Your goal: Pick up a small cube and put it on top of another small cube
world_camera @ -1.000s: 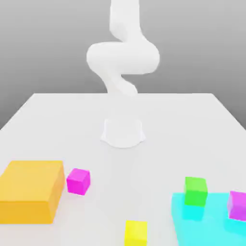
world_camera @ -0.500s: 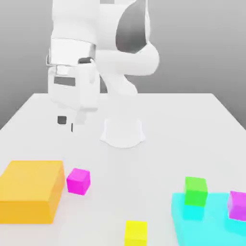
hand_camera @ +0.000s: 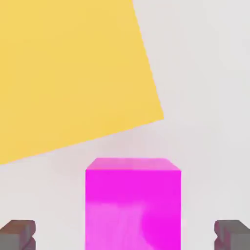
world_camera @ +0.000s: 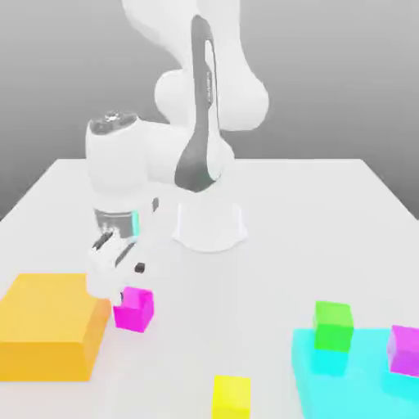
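On the white table, four small cubes, one orange block.

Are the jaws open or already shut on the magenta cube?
Open. In the hand view both fingertips stand wide apart, with gaps either side of the magenta cube.
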`<state>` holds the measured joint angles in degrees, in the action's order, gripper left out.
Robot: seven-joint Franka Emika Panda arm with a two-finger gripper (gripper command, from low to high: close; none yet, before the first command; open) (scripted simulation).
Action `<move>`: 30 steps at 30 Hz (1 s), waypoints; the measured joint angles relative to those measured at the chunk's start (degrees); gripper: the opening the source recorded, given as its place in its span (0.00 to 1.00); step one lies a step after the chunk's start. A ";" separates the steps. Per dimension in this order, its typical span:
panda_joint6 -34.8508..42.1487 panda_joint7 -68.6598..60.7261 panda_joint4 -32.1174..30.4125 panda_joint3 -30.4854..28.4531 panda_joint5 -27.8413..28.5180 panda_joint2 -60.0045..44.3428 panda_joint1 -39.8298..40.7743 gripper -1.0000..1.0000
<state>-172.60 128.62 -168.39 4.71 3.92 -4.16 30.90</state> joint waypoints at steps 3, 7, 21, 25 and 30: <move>-5.17 1.34 0.99 -3.73 1.81 -6.19 -3.31 0.50; -6.65 1.38 1.25 -4.34 1.90 -7.86 -3.90 0.00; 8.82 -3.23 0.84 -0.86 -4.11 7.82 -6.28 0.00; 14.93 -3.33 8.50 3.39 -3.05 5.61 -14.65 0.00; 22.46 -3.57 18.83 8.58 -1.71 2.25 -23.89 0.00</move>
<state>-150.14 125.05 -149.57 13.29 2.21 -1.90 7.01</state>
